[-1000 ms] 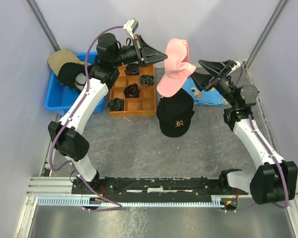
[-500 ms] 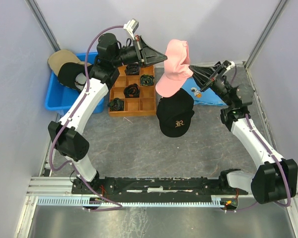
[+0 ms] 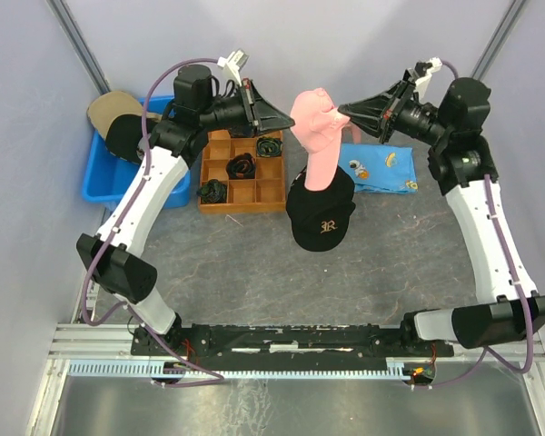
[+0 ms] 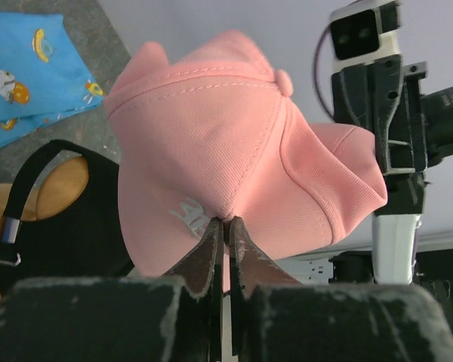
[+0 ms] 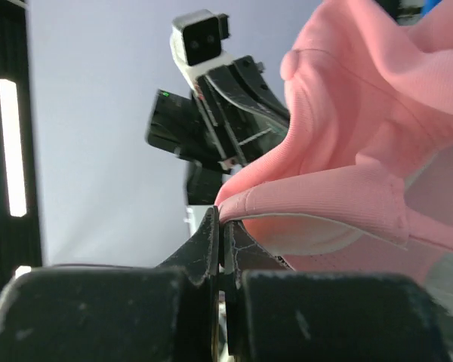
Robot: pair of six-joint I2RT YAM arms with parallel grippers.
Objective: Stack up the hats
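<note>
A blue plastic bin [image 3: 98,188] sits at the far left of the grey table [image 3: 254,272], close to the left wall. To its right stands a wooden tray [image 3: 245,196] divided into small square compartments; whether the two touch cannot be told. Black coiled bundles [image 3: 241,166] lie in several compartments, one to a cell: one in the middle column, one farther back on the right and one nearer on the left. Other cells show bare wood. At the far right a blue cloth [image 3: 386,169] lies flat on the table, printed with small orange and white cartoon figures. Along the near edge runs a metal rail [image 3: 91,338].
</note>
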